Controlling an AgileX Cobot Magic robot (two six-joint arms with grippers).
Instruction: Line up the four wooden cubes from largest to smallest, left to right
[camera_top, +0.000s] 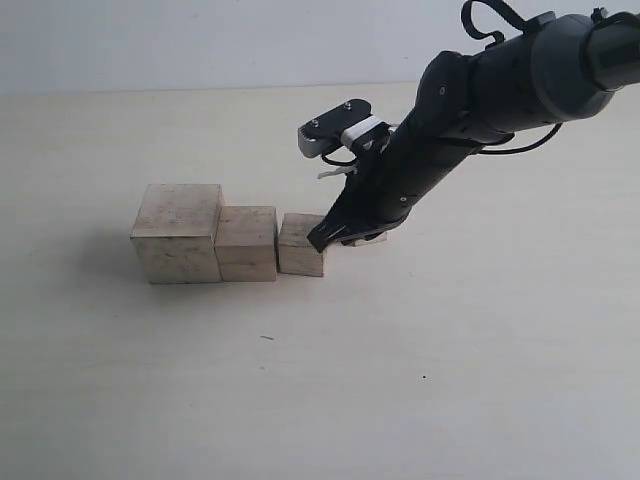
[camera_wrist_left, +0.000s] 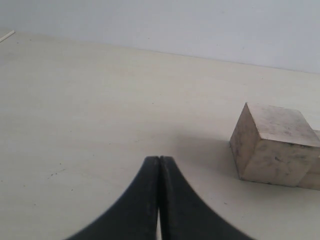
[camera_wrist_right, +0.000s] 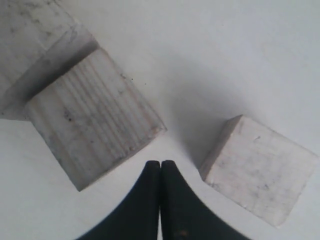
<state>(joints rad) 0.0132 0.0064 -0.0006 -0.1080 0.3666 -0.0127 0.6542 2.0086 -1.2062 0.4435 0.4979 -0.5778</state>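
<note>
Three of the four wooden cubes stand touching in a row: the largest (camera_top: 177, 232), the second (camera_top: 246, 243), the third (camera_top: 301, 245). Only a sliver of the smallest cube (camera_top: 374, 238) shows behind my right gripper (camera_top: 320, 243), which is shut and low by the third cube's right side. In the right wrist view the shut right gripper (camera_wrist_right: 160, 165) points into the gap between the third cube (camera_wrist_right: 95, 130) and the smallest (camera_wrist_right: 257, 167), holding nothing. My left gripper (camera_wrist_left: 159, 160) is shut and empty, with the largest cube (camera_wrist_left: 272, 145) ahead of it; it is out of the exterior view.
The pale tabletop (camera_top: 300, 380) stretches all round the cubes, with a light wall (camera_top: 200, 40) behind. The black right arm (camera_top: 480, 90) reaches in from the upper right.
</note>
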